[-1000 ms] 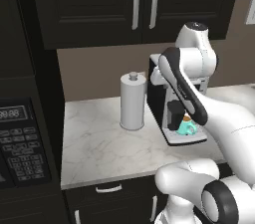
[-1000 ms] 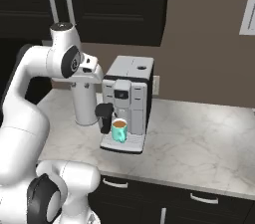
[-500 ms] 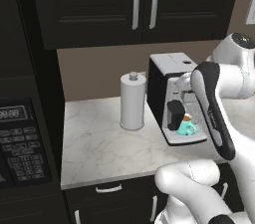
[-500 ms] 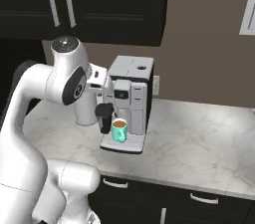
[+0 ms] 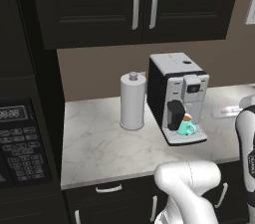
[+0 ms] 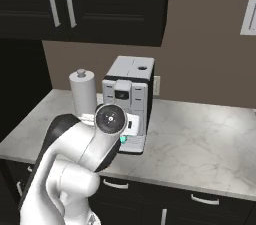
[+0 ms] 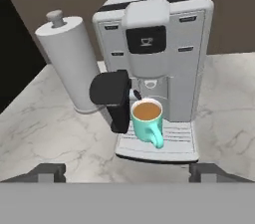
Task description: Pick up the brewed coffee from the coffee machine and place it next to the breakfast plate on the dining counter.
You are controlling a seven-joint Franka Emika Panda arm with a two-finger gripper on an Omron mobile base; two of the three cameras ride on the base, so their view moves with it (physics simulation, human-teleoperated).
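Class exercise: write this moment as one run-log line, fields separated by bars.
phase: approach | pincer: open, short of mug | brewed coffee: on drip tray of coffee machine | paper-towel roll: beside machine

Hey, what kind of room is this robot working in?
Most likely a home kitchen. A coffee machine with a teal mug of coffee on its drip tray stands on a marble-look counter, beside a paper-towel roll, under dark wall cabinets.

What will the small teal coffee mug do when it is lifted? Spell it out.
The small teal coffee mug looks rigid, so it likely won't flex when gripped. Brown coffee sits near its rim, so tilting would probably spill it. Its smooth, rounded side may slip; the handle faces the camera on the silver drip tray.
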